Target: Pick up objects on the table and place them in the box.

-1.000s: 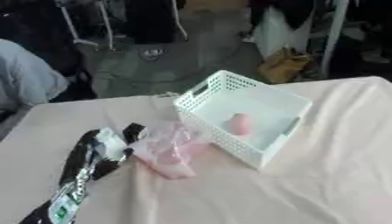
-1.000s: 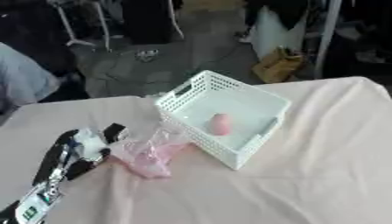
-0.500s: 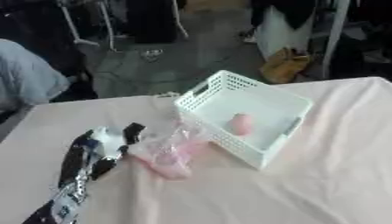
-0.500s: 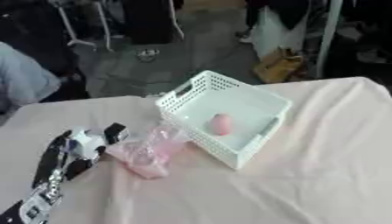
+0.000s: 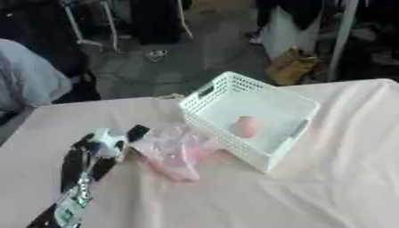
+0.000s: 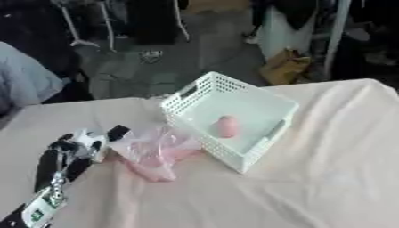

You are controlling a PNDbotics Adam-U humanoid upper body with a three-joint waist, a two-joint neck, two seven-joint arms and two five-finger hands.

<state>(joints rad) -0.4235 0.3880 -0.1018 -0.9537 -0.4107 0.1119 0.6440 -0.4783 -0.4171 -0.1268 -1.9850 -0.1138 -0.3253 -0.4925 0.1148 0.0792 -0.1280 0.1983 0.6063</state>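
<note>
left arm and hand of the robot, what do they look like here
The left arm is black and slim, running in from the lower left corner, with a white label bearing green marks low on it. The left hand at its end is black with whitish, silvery parts. It shows beside a pink bag. No right arm or hand shows in either view.

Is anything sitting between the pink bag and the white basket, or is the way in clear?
Nothing visible lies between them. The crumpled clear-and-pink plastic bag lies right against the near-left wall of the white perforated plastic basket; only that wall must be cleared. The left hand is at the bag's left edge.
</note>
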